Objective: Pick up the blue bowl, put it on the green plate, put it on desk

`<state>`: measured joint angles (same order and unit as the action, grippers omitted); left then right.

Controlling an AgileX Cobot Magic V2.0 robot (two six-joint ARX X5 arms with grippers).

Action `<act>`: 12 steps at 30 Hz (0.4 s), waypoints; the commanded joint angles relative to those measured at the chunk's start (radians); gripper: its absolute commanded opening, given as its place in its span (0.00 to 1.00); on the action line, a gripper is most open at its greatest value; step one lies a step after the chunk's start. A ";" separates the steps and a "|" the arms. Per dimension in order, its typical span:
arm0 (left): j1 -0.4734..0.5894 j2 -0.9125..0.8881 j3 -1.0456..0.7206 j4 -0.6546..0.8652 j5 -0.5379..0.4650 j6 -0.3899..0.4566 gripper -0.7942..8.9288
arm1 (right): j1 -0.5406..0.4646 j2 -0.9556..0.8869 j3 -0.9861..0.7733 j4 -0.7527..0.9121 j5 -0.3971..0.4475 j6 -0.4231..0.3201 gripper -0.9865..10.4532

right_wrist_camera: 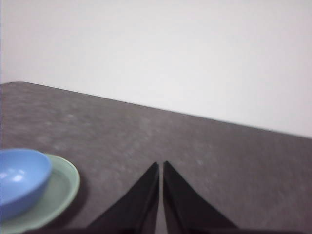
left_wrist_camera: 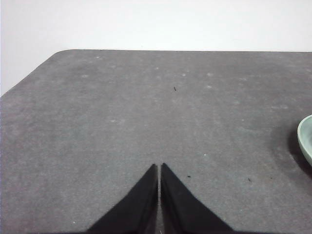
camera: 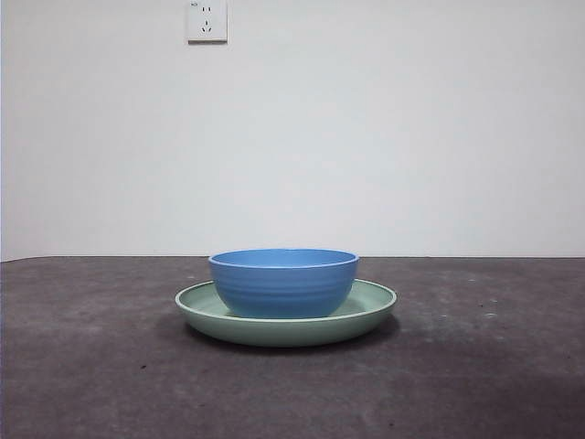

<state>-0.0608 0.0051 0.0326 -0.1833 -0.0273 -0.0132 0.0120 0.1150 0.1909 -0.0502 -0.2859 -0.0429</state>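
Bowl [camera: 283, 282]: blue, upright, sitting inside the plate at the lower centre of the front view; faint ribs on its outer wall. In the right wrist view it shows at the lower left edge, glossy inside.

Plate [camera: 370, 306]: pale green, wide and shallow, flat on the desk under the bowl — its rim shows all round the bowl's base. Only a sliver of its rim enters the left wrist view, at the right edge.

Desk [camera: 91, 366]: dark grey-brown, mottled, filling the lower part of the front view from side to side.

Left gripper [left_wrist_camera: 159, 168]: jaws pressed together with only a hairline slit between the tips, nothing held; it hangs over bare desk, well apart from the plate.

Right gripper [right_wrist_camera: 161, 165]: jaws likewise closed to a thin slit, holding nothing — over bare desk, apart from plate and bowl.

Wall [camera: 411, 137]: plain white behind the desk.

Socket [camera: 207, 20]: white, on the wall at the upper left of centre in the front view.
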 commanded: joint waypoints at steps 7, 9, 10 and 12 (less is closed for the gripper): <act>0.002 -0.002 -0.021 -0.005 -0.002 -0.002 0.09 | -0.001 -0.112 -0.162 0.014 0.059 0.071 0.09; 0.002 -0.002 -0.021 -0.006 -0.002 -0.002 0.09 | -0.002 -0.111 -0.180 0.010 0.058 0.086 0.09; 0.002 -0.002 -0.021 -0.005 -0.002 -0.002 0.09 | -0.002 -0.111 -0.180 -0.008 0.059 0.088 0.09; 0.002 -0.002 -0.021 -0.005 -0.002 -0.002 0.09 | -0.002 -0.111 -0.180 -0.041 0.060 0.087 0.09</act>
<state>-0.0608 0.0051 0.0326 -0.1833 -0.0273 -0.0135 0.0116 0.0063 0.0158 -0.0933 -0.2306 0.0250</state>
